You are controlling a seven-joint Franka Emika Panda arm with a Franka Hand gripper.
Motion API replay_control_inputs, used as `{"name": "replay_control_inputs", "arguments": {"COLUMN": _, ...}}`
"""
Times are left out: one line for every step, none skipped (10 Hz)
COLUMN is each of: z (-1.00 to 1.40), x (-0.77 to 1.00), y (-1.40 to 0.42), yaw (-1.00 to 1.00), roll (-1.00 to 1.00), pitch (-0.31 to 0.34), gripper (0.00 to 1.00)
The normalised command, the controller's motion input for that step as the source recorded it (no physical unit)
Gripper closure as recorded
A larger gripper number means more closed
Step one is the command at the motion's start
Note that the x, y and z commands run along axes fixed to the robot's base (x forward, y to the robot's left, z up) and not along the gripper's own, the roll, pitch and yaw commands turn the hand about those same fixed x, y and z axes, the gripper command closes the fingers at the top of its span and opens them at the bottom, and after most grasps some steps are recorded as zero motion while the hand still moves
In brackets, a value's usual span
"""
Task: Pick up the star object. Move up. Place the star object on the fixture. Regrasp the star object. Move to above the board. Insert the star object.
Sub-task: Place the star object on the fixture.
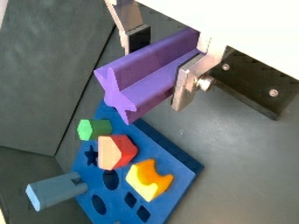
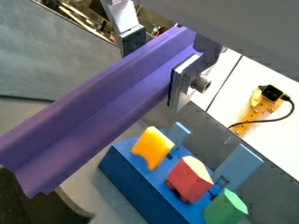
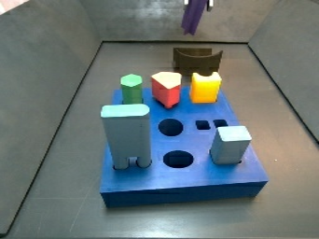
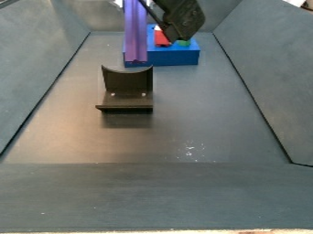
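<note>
while the gripper (image 1: pixel 158 59) hangs in the air above the dark floor, its fingers (image 1: pixel 184 83) are closed on the star (image 1: pixel 149 75), a long purple ridged prism pinched across its width near one end. both wrist views show the silver plates pressed against its sides, with most of its length reaching out past the fingers (image 2: pixel 183 80); in a wrist view the star (image 2: pixel 100 114) runs as a long bar over the board (image 2: pixel 146 185).

in a side view the star (image 4: pixel 134 32) hangs upright, its lower end just above the fixture (image 4: pixel 126 89), and the gripper (image 4: pixel 175 20) is at its upper part. whether that end touches the notch cannot be told. the fixture stands on the floor in front of the board (image 4: pixel 178 53), near it but apart.

in a side view the star (image 3: pixel 195 14) shows only as a short purple piece at the upper edge, above the fixture (image 3: pixel 193 59), which sits behind the board (image 3: pixel 187 182). the board carries a green peg (image 3: pixel 131 88), a red peg (image 3: pixel 165 89), a yellow block (image 3: pixel 206 87), a tall teal block (image 3: pixel 125 136) and a small pale block (image 3: pixel 230 144).
</note>
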Motion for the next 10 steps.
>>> {"name": "replay_control_inputs", "arguments": {"z": -0.01, "x": 0.26, "y": 0.03, "yaw": -0.1, "roll": -0.17, "pitch": -0.016, "gripper": 1.0}}
{"name": "replay_control_inputs", "arguments": {"z": -0.02, "x": 0.2, "y": 0.03, "yaw": -0.09, "roll": -0.16, "pitch": -0.004, "gripper": 1.0}}
{"name": "replay_control_inputs", "arguments": {"z": -1.0, "x": 0.14, "y": 0.12, "yaw": -0.09, "roll": -0.18, "pitch": -0.09, "gripper": 1.0}}
{"name": "replay_control_inputs", "arguments": {"z": -1.0, "x": 0.12, "y": 0.12, "yaw": -0.07, "roll": -0.18, "pitch": -0.089, "gripper": 1.0}}
{"name": "replay_control_inputs", "arguments": {"z": -1.0, "x": 0.11, "y": 0.11, "yaw": -0.05, "roll": -0.16, "pitch": -0.086, "gripper": 1.0}}
{"name": "replay_control_inputs", "arguments": {"z": -1.0, "x": 0.11, "y": 0.1, "yaw": -0.02, "roll": -0.12, "pitch": -0.082, "gripper": 1.0}}
{"name": "replay_control_inputs", "arguments": {"z": -1.0, "x": 0.11, "y": 0.09, "yaw": 0.0, "roll": -0.1, "pitch": -0.075, "gripper": 1.0}}
{"name": "replay_control_inputs", "arguments": {"z": -0.99, "x": 0.11, "y": 0.08, "yaw": 0.01, "roll": -0.08, "pitch": -0.063, "gripper": 1.0}}
{"name": "replay_control_inputs", "arguments": {"z": -0.83, "x": 0.1, "y": 0.06, "yaw": 0.01, "roll": -0.08, "pitch": -0.054, "gripper": 1.0}}
{"name": "replay_control_inputs", "arguments": {"z": -0.69, "x": 0.09, "y": 0.04, "yaw": 0.01, "roll": -0.09, "pitch": -0.046, "gripper": 1.0}}
